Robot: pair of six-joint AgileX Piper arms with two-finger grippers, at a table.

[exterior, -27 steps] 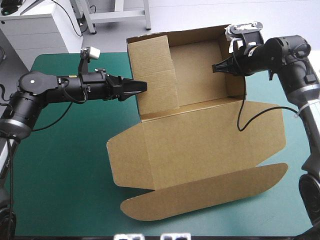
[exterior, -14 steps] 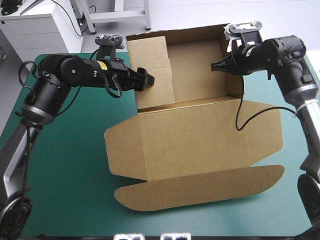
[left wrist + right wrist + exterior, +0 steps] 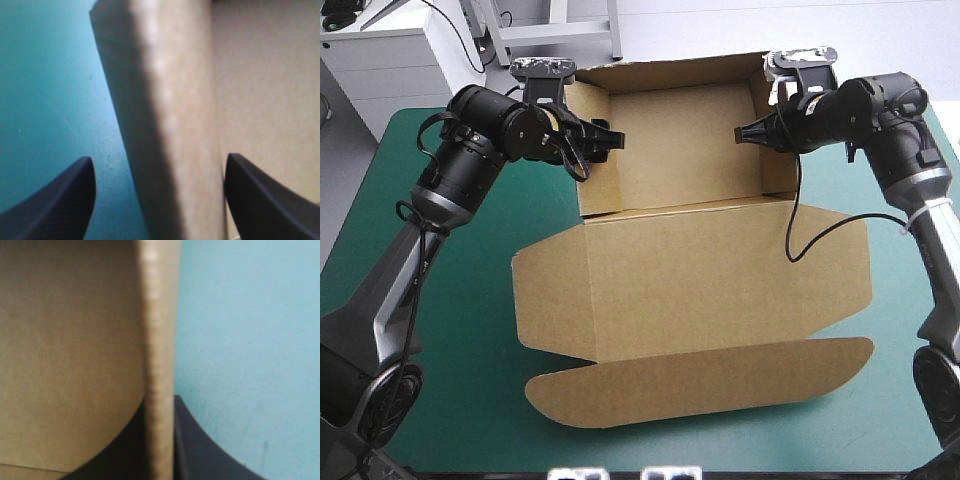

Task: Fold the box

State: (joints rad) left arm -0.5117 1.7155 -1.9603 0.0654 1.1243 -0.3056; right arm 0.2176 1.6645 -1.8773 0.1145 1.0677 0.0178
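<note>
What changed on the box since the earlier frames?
The left claw swung in over the left wall of the box, folding its inner flap flat against it, and now straddles that wall, open. The box slid slightly left. The right claw stayed shut on the right wall.

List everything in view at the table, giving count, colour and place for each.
box: one, brown; an open tray with raised walls on the far half of the table, lid lying flat toward the near edge.
table cover: one, teal-green; under the box, showing to its left, right and near side.
left claw: one, black; open, astride the box's left wall.
right claw: one, black; shut on the box's right wall.
</note>
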